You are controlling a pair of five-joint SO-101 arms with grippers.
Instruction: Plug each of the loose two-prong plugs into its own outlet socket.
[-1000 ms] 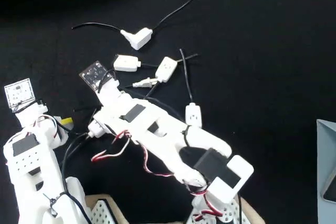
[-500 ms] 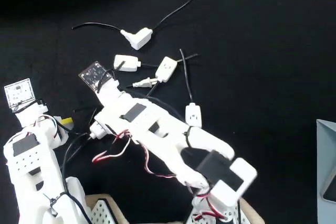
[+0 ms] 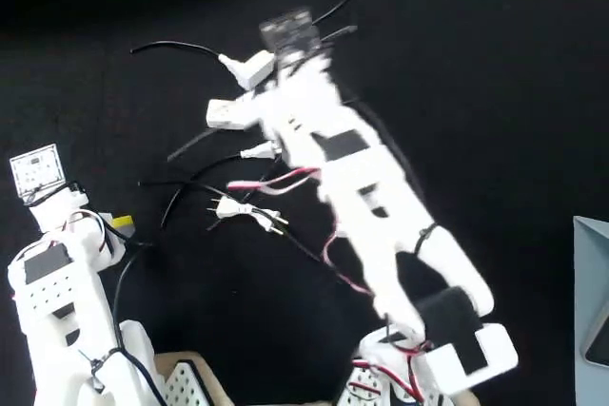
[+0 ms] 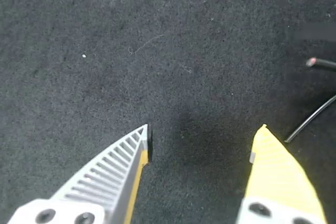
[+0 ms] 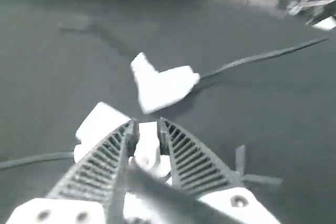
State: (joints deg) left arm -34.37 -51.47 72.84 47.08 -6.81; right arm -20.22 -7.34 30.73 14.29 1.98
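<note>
Holding left gripper (image 4: 205,129) jaws wide apart over bare black counter (image 4: 105,51). Finding 3 loose two-prong plugs (image 3: 249,211) lying unplugged mid-counter. Farther out, pinching a white connector (image 5: 147,153) between right gripper (image 5: 147,124) jaws, just beside an angled white plug (image 5: 160,87).

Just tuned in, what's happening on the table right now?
The right arm is stretched toward the far side of the cloth. The right claw looks closed on a small connector with a dark cord, right beside an angled connector and a white block. The left claw is open above bare cloth near its base, holding nothing. Three plugs lie loose mid-table, not plugged into anything.
</note>
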